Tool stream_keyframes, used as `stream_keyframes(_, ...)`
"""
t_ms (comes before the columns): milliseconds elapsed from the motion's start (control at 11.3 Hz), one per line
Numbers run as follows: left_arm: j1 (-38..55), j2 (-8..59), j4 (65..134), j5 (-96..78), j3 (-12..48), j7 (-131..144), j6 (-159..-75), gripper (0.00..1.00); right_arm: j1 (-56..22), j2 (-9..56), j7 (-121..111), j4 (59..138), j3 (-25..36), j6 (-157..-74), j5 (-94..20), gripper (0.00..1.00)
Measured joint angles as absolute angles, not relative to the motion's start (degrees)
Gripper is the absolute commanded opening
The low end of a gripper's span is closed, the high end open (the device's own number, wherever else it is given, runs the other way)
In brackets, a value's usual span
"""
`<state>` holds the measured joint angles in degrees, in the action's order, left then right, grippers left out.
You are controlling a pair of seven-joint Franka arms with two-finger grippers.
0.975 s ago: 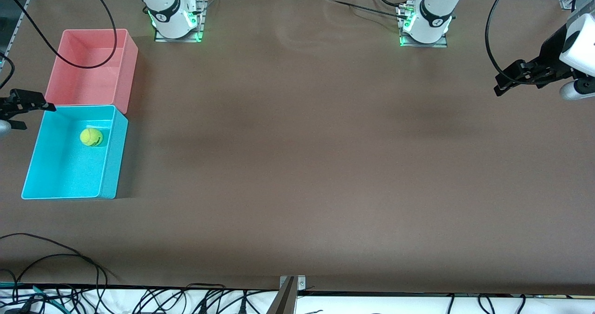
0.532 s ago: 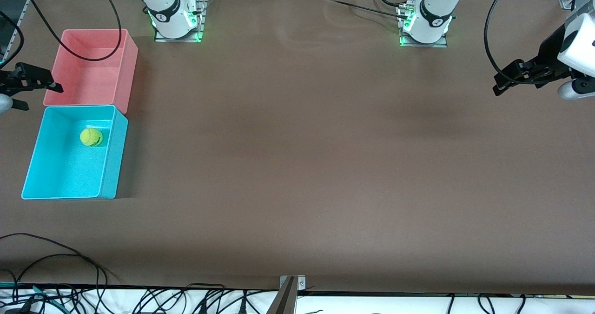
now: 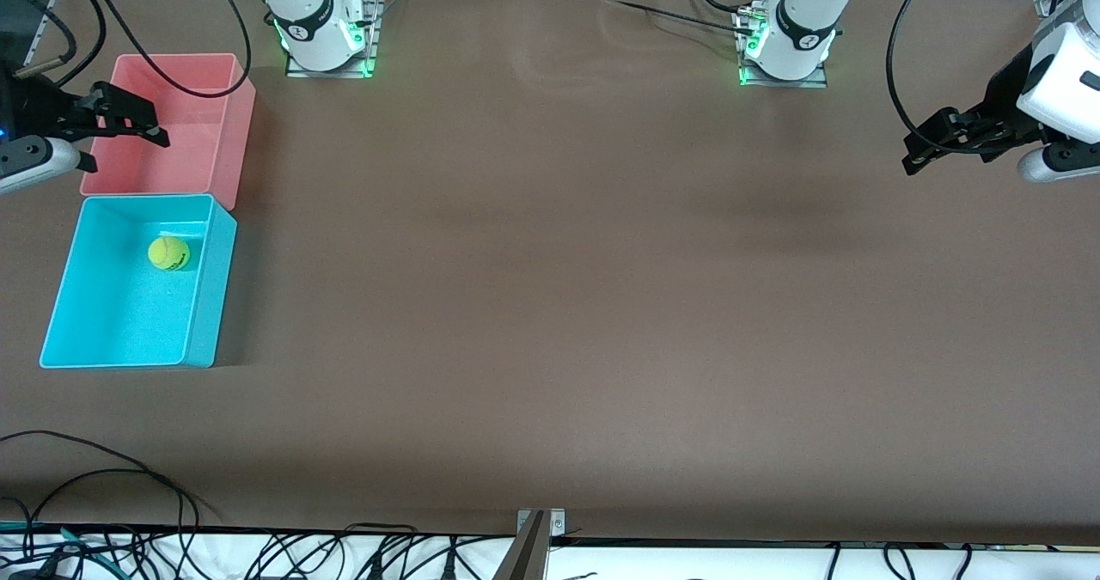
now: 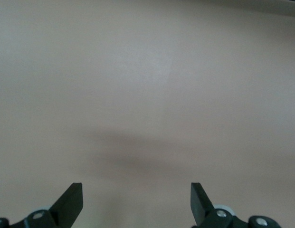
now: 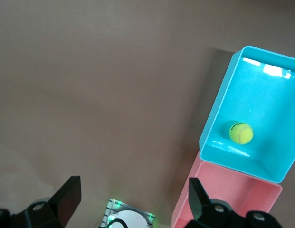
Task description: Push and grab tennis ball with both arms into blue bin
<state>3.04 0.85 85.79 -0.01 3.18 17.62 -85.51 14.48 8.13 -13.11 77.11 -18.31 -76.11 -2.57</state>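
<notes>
- The tennis ball (image 3: 168,253) lies on the floor of the blue bin (image 3: 203,305), in the part of the bin farther from the front camera, and nothing touches it.
- In the right wrist view the ball (image 5: 241,133) sits inside the blue bin (image 5: 218,114), close to the wall it shares with the pink bin (image 5: 185,209).
- The blue bin stands on the brown counter (image 3: 550,305) at the right arm's end. The pink bin (image 3: 232,125) is just beside it, wall to wall, farther from the front camera.
- The right hand (image 3: 129,120) is up in the air over the pink bin's outer edge, its two fingers spread wide with nothing between them.
- The left hand (image 3: 924,146) hangs over bare counter at the left arm's end, well apart from both bins; it too is wide and holds nothing.
- The left wrist view shows only plain counter (image 4: 147,95) below its spread fingers (image 4: 71,202).
- Black cables (image 3: 103,477) lie along the counter edge nearest the front camera.
</notes>
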Motion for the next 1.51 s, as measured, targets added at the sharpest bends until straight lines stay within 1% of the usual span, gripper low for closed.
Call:
stream_keyframes(89,3.04,0.85,85.79,-0.01,3.19,17.62,-85.46,1.0,13.93,7.56,-9.62,77.33,-17.99,-76.51,-2.57,1.0)
stream_keyframes(177,3.08,0.84,85.78,-0.01,3.24,17.62,-85.44,1.0,12.94,7.23,-7.65,77.43,-16.15,-77.65,-2.57,1.0)
stream_keyframes(266,3.12,0.84,85.78,-0.01,3.29,17.62,-85.43,1.0,10.44,7.12,-6.99,77.51,-11.96,-79.16,-2.56,1.0)
stream_keyframes(443,3.14,0.84,85.78,-0.01,3.36,17.62,-85.38,1.0,4.29,7.14,-6.86,78.12,-1.62,-81.9,-2.56,1.0)
stream_keyframes(532,3.15,0.84,85.78,-0.01,3.38,17.62,-85.36,1.0,3.24,7.14,-6.86,78.53,0.89,-82.32,-2.56,1.0)
stream_keyframes(620,3.14,0.84,85.78,-0.01,3.38,17.62,-85.2,1.0,2.95,7.14,-5.98,78.93,2.04,-82.49,-2.56,1.0)
stream_keyframes(886,3.11,0.84,85.78,-0.01,3.27,17.62,-84.81,1.0,2.45,7.04,1.88,79.48,2.47,-83.08,-2.56,1.0)
stream_keyframes(1241,2.99,0.84,85.78,-0.01,3.12,17.62,-84.72,1.0,2.17,5.84,3.33,80.31,0.14,-86.06,0.65,1.0)
stream_keyframes(1507,2.8,0.84,85.78,-0.01,2.9,17.65,-84.67,1.0,2.32,4.58,3.82,81.3,-0.13,-86.17,0.66,1.0)
